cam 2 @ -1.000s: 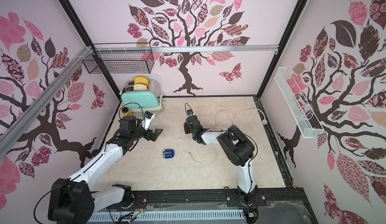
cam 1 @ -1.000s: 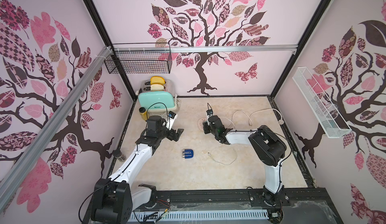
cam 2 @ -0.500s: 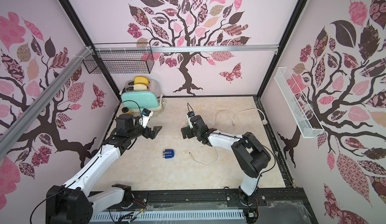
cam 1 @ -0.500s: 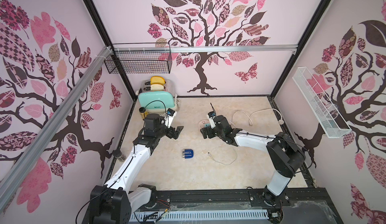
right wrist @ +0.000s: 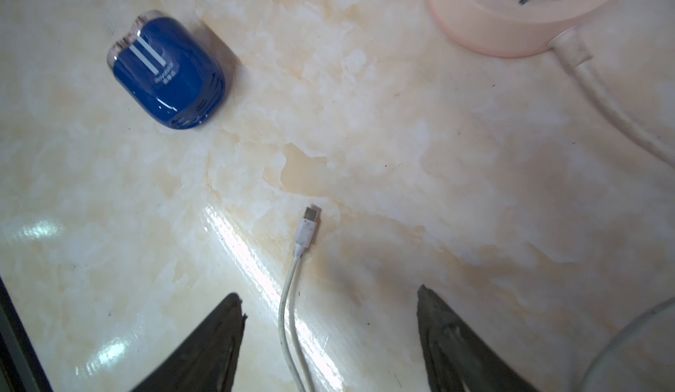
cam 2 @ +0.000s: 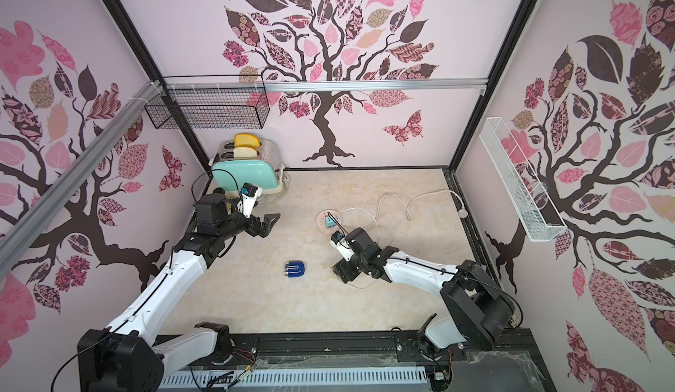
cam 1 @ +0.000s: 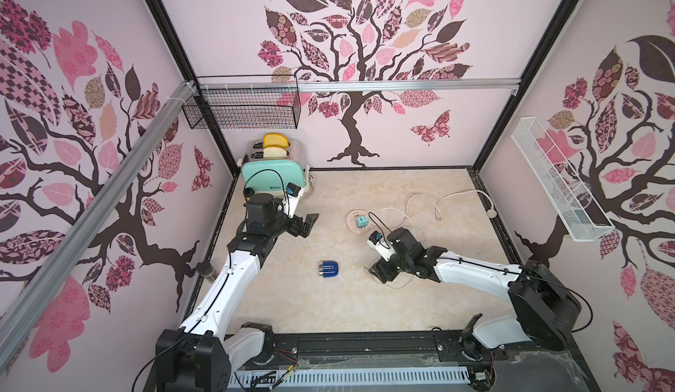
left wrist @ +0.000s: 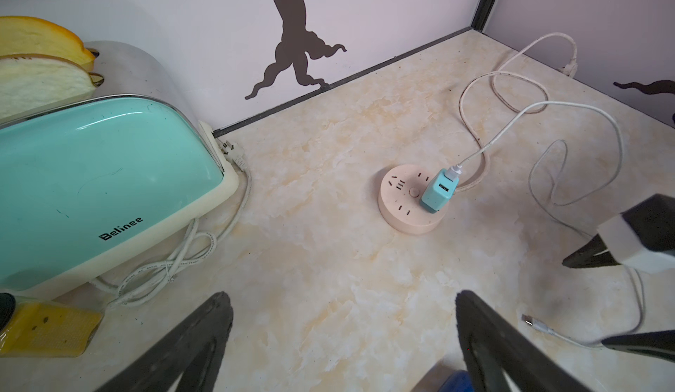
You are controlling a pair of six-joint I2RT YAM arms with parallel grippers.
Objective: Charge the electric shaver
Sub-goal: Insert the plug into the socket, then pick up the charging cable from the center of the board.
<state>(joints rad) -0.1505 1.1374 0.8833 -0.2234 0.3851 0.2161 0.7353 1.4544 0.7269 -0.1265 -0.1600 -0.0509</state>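
Basically early stage, by the look of it. Supply side ready: teal plug adapter (left wrist: pixel 436 193) seated in round pink power strip (left wrist: pixel 392 222), white charging cable (left wrist: pixel 511 123) plugged into adapter's top. Device side not done: electric shaver (right wrist: pixel 166 76) flat on marble-look tabletop (right wrist: pixel 401 134), blue body up, silver head pointing away from cable end, nothing connected to it. Same shaver (cam 1: pixel 328 269) in both top views sitting mid-table between the two arms, well apart from strip. USB-C plug (right wrist: pixel 310 218) lying loose on tabletop, near shaver but not touching. R gripper (right wrist: pixel 328 295) low over cable end, jaws apart either side of the cable, no contact visible, nothing held. L gripper (left wrist: pixel 341 295) hovering off the table near mint toaster (left wrist: pixel 91 189), jaws spread wide, empty. Left to do, prob.: pinch cable just behind plug, steady or lift shaver w/ other claw, find charge port (not visible in any view, so location unknown), push plug home. Can't tell whether strip itself is switched on.
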